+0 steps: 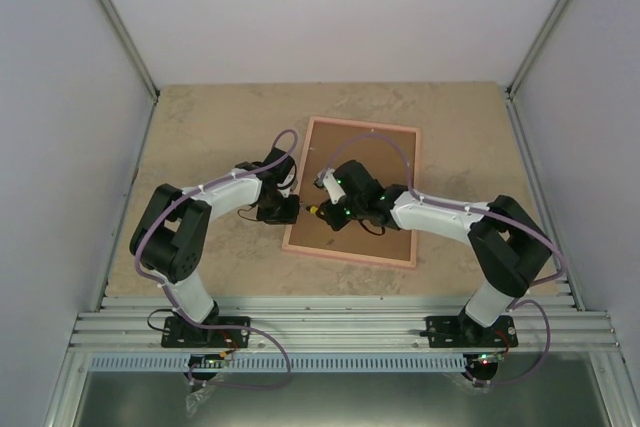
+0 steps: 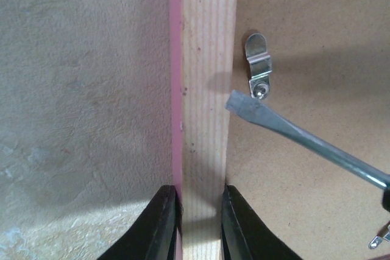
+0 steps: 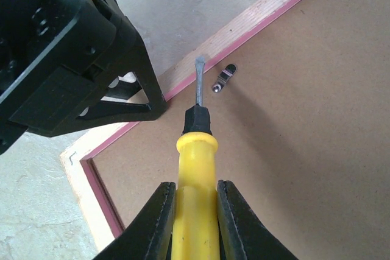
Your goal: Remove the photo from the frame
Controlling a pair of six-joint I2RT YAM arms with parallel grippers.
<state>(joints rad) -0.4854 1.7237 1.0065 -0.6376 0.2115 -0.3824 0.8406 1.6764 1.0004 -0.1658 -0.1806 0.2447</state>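
Left wrist view: left claw [image 2: 198, 204] clamps the stiff rail of the frame [image 2: 207, 89], face-down on the table [image 2: 79, 89]; right claw [image 3: 195, 194] grips a screwdriver [image 3: 196, 150] near a clip [image 3: 223, 78]. We judge the photo, hidden under the board [image 2: 317, 22], flimsy: lift by its edges.

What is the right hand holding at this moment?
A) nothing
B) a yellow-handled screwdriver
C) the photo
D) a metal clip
B: the right hand is shut on the screwdriver by its yellow handle, with the blade tip beside the clip on the back of the frame.
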